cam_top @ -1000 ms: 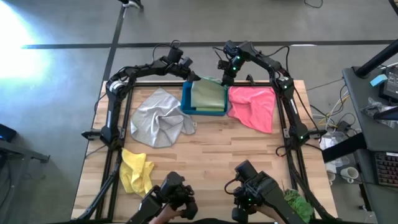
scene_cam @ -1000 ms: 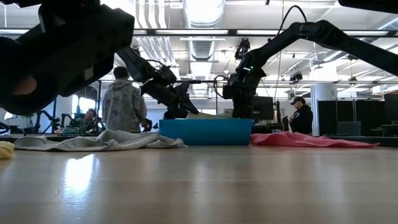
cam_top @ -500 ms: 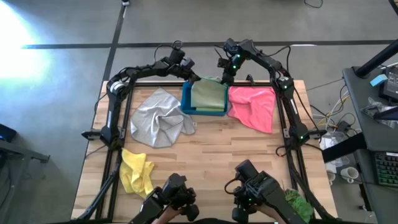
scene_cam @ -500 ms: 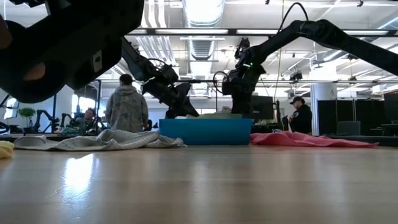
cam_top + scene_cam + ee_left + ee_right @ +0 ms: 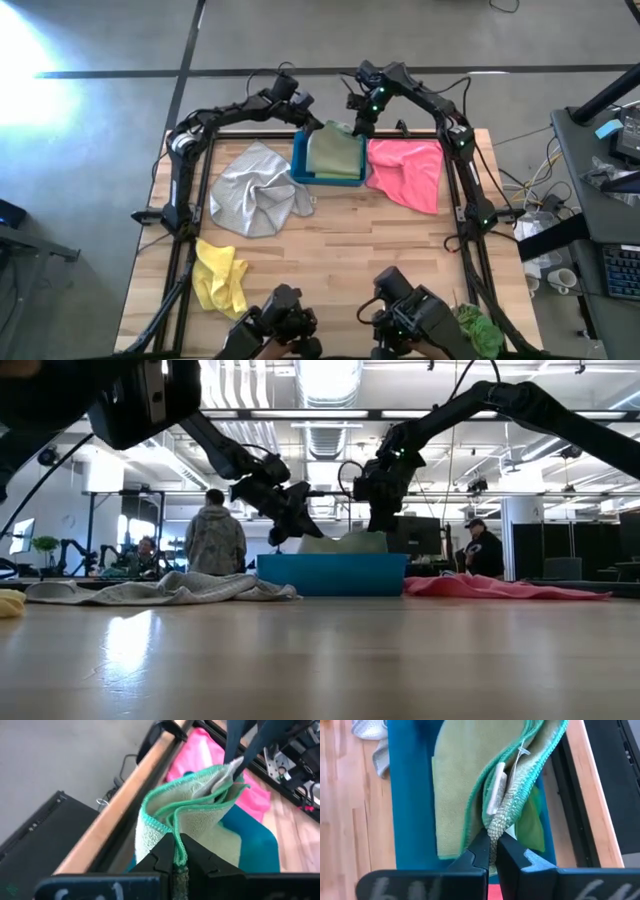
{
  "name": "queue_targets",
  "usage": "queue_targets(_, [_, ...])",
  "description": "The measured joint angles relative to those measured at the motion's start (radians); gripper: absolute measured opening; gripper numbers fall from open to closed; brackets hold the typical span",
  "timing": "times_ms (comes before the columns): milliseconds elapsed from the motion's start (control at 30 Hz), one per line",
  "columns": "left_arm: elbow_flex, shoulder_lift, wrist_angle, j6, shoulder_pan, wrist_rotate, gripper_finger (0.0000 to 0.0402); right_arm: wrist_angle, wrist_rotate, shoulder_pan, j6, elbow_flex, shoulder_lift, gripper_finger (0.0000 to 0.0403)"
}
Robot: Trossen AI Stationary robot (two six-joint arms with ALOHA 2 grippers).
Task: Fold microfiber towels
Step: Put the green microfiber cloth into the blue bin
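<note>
Both tools, left [image 5: 176,862] and right [image 5: 490,851], pinch the sage towel [image 5: 335,152] over the blue bin [image 5: 300,160], seemingly beside pink towel [image 5: 408,170]

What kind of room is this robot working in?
Probably a robot lab or workshop. The wooden table stands on a bare floor, another robot arm shows in the background, and people stand around a big open room with ceiling ducts.

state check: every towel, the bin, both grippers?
sage green towel: over the blue bin, far edge pinched at two corners
blue bin: upright, sage towel in it
grey towel: crumpled, unfolded
pink towel: spread, unfolded
yellow towel: bunched
lime green towel: bunched at table's near edge
left gripper: shut on sage towel
right gripper: shut on sage towel
</note>
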Motion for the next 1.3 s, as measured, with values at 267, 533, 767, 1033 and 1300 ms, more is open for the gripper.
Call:
queue_targets(267, [-0.002,0.0,-0.032,0.001,-0.038,-0.142,0.0008,0.048,0.002,0.028,0.047,-0.016,0.0,0.0009])
queue_targets(533, [0.0,0.0,-0.032,-0.001,-0.039,-0.227,0.0008,0.06,0.096,0.025,0.063,-0.029,0.0,0.0009])
queue_targets(767, [-0.001,0.0,-0.032,0.0,-0.046,-0.229,0.0017,0.079,0.106,0.029,0.071,-0.061,0.008,0.0029])
queue_targets(1033, [-0.002,-0.005,-0.033,0.008,-0.046,-0.229,0.0097,0.096,0.113,0.028,0.079,-0.054,0.004,0.0109])
queue_targets(1300, [0.004,-0.128,-0.15,0.184,-0.05,-0.238,0.0133,0.066,0.182,0.015,0.146,0.007,-0.039,0.0158])
